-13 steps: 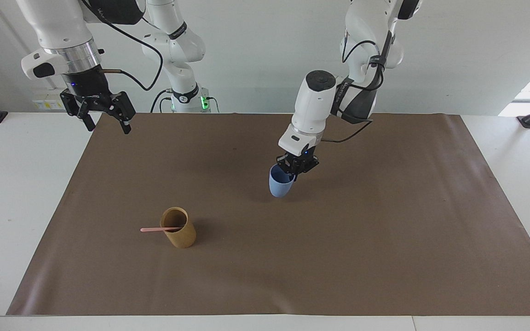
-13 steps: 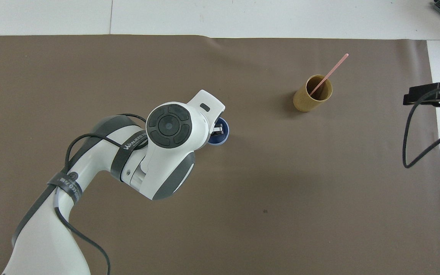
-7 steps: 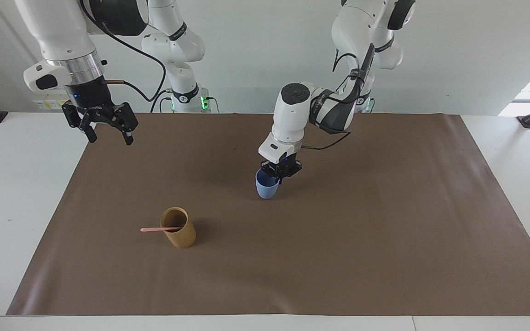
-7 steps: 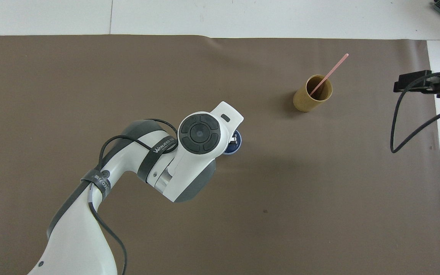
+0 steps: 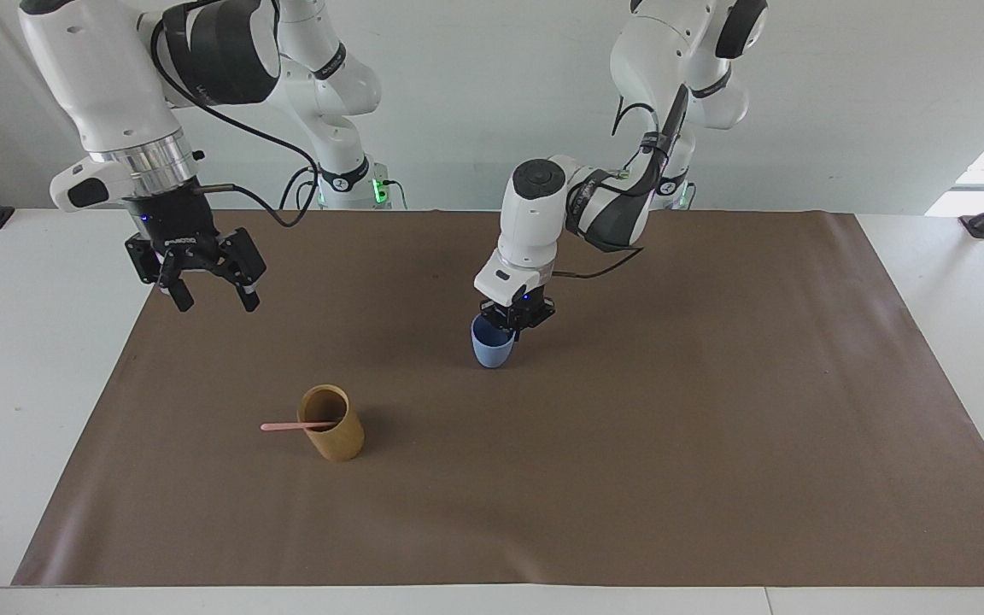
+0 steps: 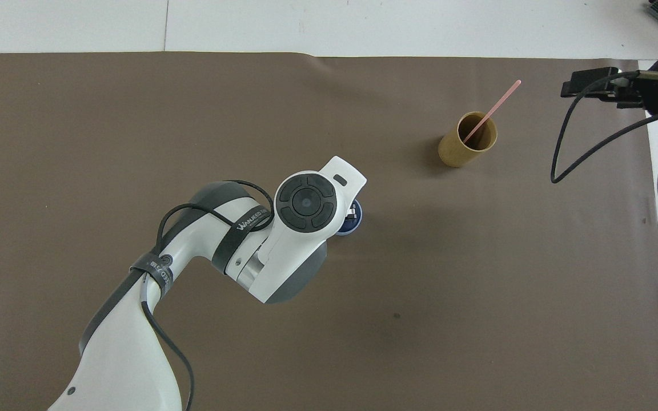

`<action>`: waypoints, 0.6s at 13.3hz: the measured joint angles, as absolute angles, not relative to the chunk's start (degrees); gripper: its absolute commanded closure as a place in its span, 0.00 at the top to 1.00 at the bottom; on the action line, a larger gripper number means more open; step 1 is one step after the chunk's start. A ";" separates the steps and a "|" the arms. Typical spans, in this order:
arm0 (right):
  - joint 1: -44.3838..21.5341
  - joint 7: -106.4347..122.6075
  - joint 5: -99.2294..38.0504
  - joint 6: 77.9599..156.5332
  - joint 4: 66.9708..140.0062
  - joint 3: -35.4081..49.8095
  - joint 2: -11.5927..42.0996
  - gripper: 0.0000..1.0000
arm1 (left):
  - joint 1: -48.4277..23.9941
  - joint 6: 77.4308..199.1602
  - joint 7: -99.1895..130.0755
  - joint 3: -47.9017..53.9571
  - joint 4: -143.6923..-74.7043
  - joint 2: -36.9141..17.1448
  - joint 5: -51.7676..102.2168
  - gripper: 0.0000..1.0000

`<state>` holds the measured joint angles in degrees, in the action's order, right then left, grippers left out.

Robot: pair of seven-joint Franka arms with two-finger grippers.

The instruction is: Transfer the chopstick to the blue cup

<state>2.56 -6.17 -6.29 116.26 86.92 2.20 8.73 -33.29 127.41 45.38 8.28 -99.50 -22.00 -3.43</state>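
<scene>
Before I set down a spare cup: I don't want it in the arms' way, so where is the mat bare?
Bare: the mat from the blue cup toward the left arm's end, and the strip farther from the robots than the tan cup. Busier: between both cups, with the chopstick leaning out. The left hand grips the blue cup; the open right hand hangs over the mat's edge.

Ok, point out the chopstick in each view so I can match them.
Facing view: the chopstick sits low in the picture toward its left side, leaning out of the tan cup on the side toward the right arm's end of the table.
Overhead view: the chopstick is near the upper right, sticking up out of the same cup.
Shared landmark: the tan cup that holds it.
</scene>
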 measured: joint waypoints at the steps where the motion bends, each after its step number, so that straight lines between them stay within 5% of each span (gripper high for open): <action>1: 2.56 -6.03 -6.29 117.31 86.95 2.22 9.54 1.00 | -33.40 127.42 45.82 8.28 -99.49 -22.09 -3.44 0.99; 8: 1.87 -3.75 -6.44 132.15 89.91 2.31 16.27 1.00 | -32.52 122.82 46.34 7.02 -96.97 -19.71 -3.62 1.00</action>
